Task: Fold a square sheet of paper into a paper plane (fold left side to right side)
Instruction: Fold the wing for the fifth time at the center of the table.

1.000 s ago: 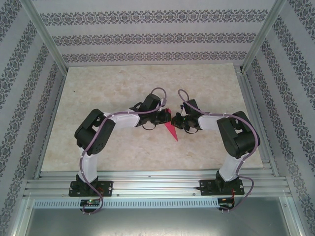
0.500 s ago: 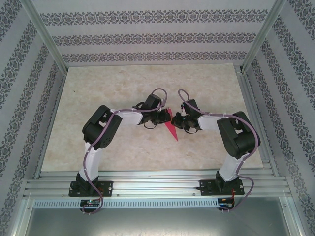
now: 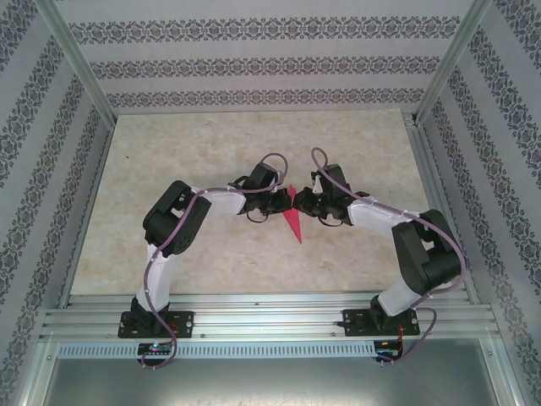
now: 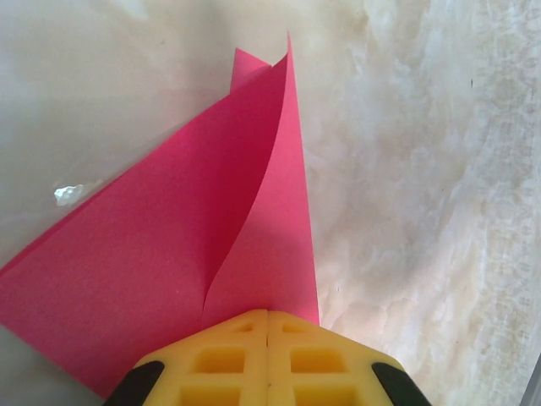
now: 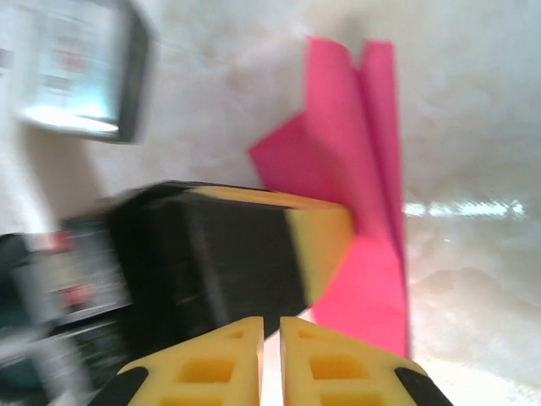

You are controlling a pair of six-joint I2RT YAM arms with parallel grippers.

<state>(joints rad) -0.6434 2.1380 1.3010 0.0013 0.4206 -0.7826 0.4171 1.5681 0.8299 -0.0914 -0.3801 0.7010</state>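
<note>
The pink sheet of paper (image 3: 296, 227) lies mid-table, folded into a narrow dart with its sharp point toward the arm bases. In the left wrist view the paper (image 4: 169, 254) has one flap curling upward, and that flap runs right into my left gripper (image 4: 268, 315), whose yellow jaws are pressed together on it. From above, the left gripper (image 3: 284, 202) sits at the paper's wide far end. My right gripper (image 3: 308, 207) hovers just right of the paper. Its jaws (image 5: 270, 326) stand a narrow slit apart with nothing between them. The paper (image 5: 372, 169) and the left gripper's yellow finger (image 5: 325, 245) lie ahead of it.
The marble-patterned tabletop (image 3: 211, 152) stretches around the paper. An aluminium rail (image 3: 270, 313) with both arm bases runs along the near edge. Frame posts and patterned walls close in the left, right and far sides.
My right gripper's jaws have parted slightly and it has drawn a little off the paper, its elbow swinging out to the right. The left gripper stays shut at the paper.
</note>
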